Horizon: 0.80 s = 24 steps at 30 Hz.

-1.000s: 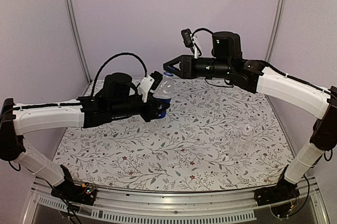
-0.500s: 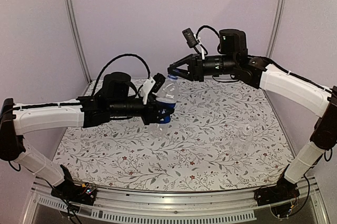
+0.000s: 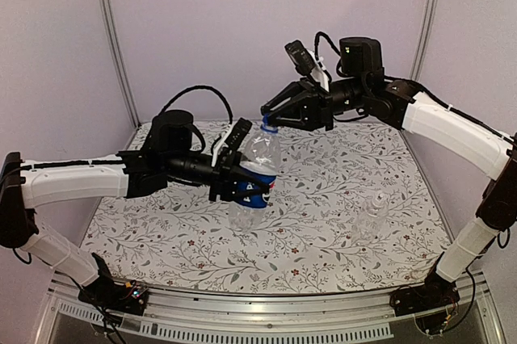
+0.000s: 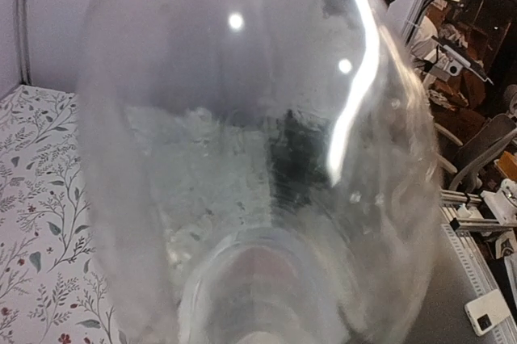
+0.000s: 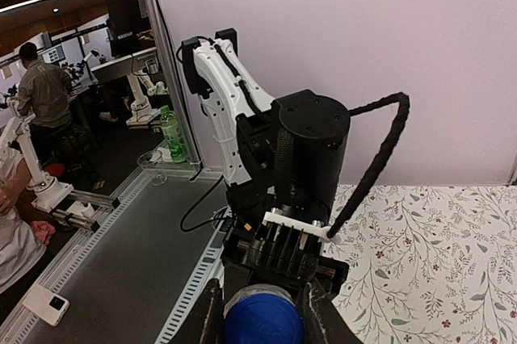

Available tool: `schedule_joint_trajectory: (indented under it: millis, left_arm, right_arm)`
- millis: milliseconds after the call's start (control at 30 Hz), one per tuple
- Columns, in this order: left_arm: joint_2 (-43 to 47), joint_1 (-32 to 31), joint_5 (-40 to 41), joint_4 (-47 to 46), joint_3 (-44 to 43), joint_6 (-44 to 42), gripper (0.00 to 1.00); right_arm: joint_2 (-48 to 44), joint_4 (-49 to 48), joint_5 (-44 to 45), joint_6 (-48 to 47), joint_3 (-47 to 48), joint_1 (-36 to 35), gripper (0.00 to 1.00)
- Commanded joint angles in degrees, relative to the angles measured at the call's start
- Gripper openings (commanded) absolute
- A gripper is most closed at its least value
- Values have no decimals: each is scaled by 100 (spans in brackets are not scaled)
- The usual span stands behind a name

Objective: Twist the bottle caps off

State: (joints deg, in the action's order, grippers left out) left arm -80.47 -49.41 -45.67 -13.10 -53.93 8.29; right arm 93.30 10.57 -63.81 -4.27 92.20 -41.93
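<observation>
The left gripper pinches the bottle at its label. The right gripper pinches the cap on top of the bottle.

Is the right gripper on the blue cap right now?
Yes, the right wrist view shows the right gripper closed on the blue cap, with one jaw pressed against each side of it.

In my left wrist view the labelled bottle was a blur filling the frame, cut off at 12 and 6 o'clock, and it hid the left gripper. The frame edge clipped the blue cap and the right gripper at 6 o'clock. Overhead, the unlabelled bottle at 4 o'clock looked faint, and I couldn't make out its cap.
</observation>
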Motion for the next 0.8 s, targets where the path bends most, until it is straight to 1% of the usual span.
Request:
schedule_joint_trajectory:
  millis: [0,267,433,567,633,767]
  left_arm:
    - [101,48,-445,-433,27,-54,35]
    - [-10,63,-418,-308,-28,-54,35]
    - [-33,62,-559,-320,-30,-44,35]
    - [-74,58,-611,-308,-43,-22,35]
    - [-55,60,-446,-260,-54,-28,35]
    - [52,69,271,-50,-90,-103,35]
  right_arm:
    - [27,185,-121,-153,131,122,16]
    - [6,-112,-401,128,121,132,15]
    - [-15,-180,-570,193,109,198,15]
    - [-20,-216,-546,266,114,248,14]
    - [-58,-285,-249,367,87,299,12]
    - [-290,-324,808,697,-110,537,12]
